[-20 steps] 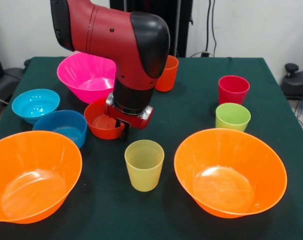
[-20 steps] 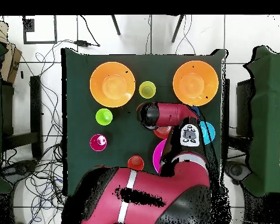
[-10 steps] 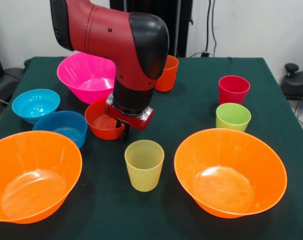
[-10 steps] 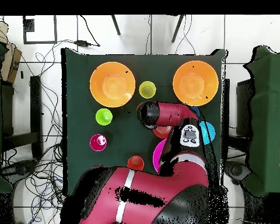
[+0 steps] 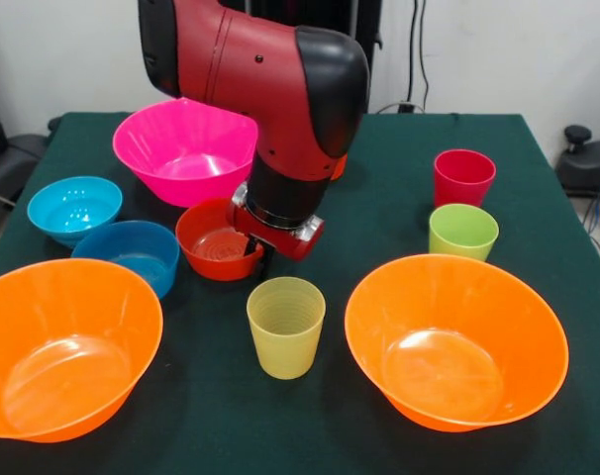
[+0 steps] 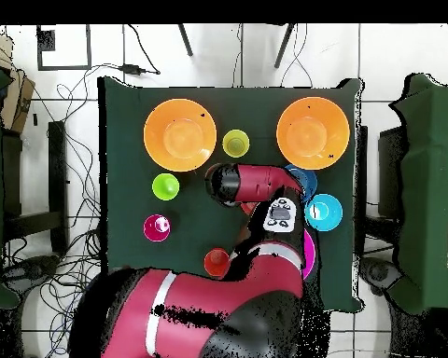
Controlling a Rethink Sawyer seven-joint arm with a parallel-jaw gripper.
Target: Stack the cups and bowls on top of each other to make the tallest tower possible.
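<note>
My gripper (image 5: 256, 259) sits low at the right rim of the small red-orange bowl (image 5: 217, 243), one dark finger outside the rim, shut on it. Behind that bowl stands the large magenta bowl (image 5: 186, 148). The light blue bowl (image 5: 73, 206) and the darker blue bowl (image 5: 128, 255) lie to its left. Two large orange bowls (image 5: 62, 346) (image 5: 456, 338) flank the ribbed yellow cup (image 5: 285, 325) at the front. The red-pink cup (image 5: 463, 176) and the green cup (image 5: 462, 231) stand at the right. Only a sliver of the orange cup (image 5: 337, 167) shows behind the arm.
From above, the arm (image 6: 256, 182) covers the red-orange bowl and most of the magenta bowl (image 6: 310, 254). The orange cup (image 6: 217, 262) stands near the robot's side of the green table (image 6: 125, 112). Cables and chair legs lie on the floor around it.
The arm has shifted to the right in the front view, and the red-orange bowl has slid that way with the gripper. The blue bowls have also shifted slightly right.
</note>
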